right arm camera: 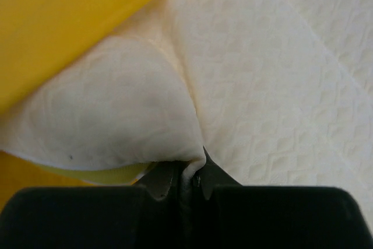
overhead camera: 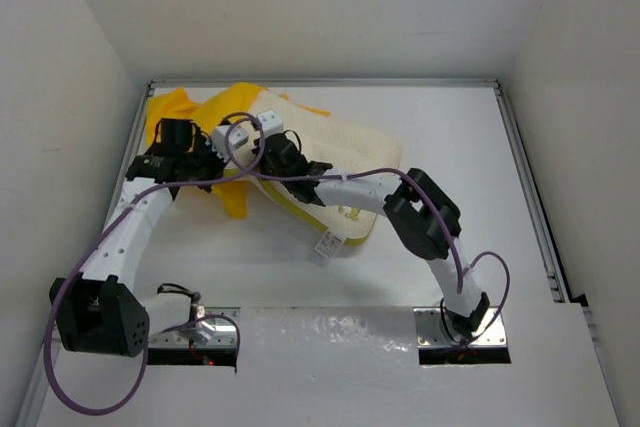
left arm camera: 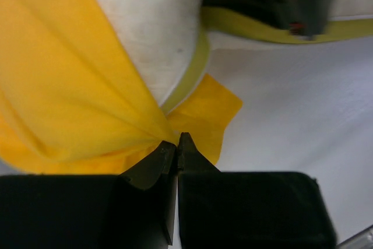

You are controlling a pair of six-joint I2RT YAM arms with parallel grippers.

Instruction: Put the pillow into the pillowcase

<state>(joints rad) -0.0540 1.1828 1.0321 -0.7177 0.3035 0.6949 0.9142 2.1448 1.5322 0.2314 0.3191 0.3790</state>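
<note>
pillowcase (overhead camera: 205,112) print hidden, pillow (overhead camera: 345,152) left end covered

Pillowcase (overhead camera: 210,112) over left end of pillow (overhead camera: 340,142), on table (overhead camera: 470,167)

Left arm (overhead camera: 125,232): shoulder block swung out to the near left, white link running up toward the far left, wrist bent so the tool end points right. Left pincer (left arm camera: 178,144): jaws fully together, tips nipping a bunched edge of the pillowcase (left arm camera: 70,86). Right arm (overhead camera: 350,192): rises from its base, black elbow folded, forearm reaching left across the middle. Right pincer (right arm camera: 192,165): jaws all but together, thin fold of the pillow (right arm camera: 262,86) pinched between the tips. Top view: both wrists left of centre, the right one just beside the left.
</note>
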